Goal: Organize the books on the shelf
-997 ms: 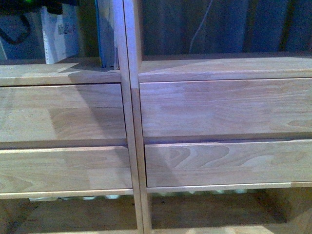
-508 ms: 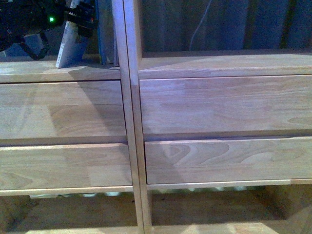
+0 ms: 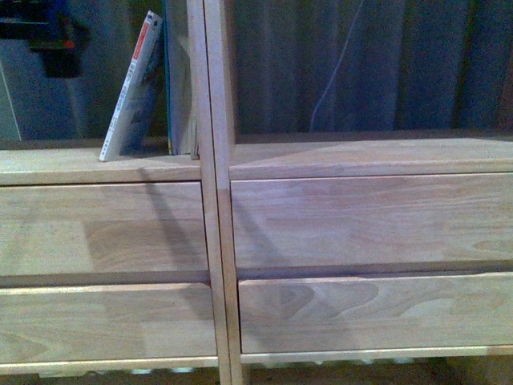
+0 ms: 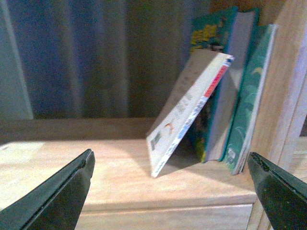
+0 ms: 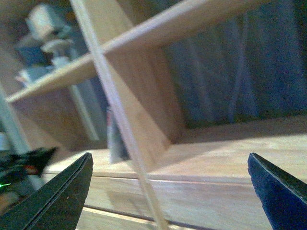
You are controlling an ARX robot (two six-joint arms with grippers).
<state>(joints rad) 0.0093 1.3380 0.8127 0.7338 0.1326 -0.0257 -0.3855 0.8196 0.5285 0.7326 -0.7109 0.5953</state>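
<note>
The wooden shelf fills nearly everything ahead: pale natural wood, two columns split by an upright post, with four plain drawer fronts stacked two and two below the open bays. Behind the open bays hangs a dark curtain with a thin pale cord trailing down it.

In the left-hand bay, up around eleven o'clock in the front view, the books stand against the central post. The teal book and its neighbours are upright, pressed to the post; from the left wrist view they show as a thick teal-covered book and a thinner green one right against the wood. The thin white paperback leans at a slant, its foot out on the shelf board and its top edge tipped over to rest on the teal book, the red mark on its spine showing near the top.

The left claw is spread wide, holding nothing, hanging in front of the leaning paperback and apart from it. The right claw is likewise wide and empty, facing the bare right-hand bay. At ten o'clock in the front view, a dark bit of the left arm shows.
</note>
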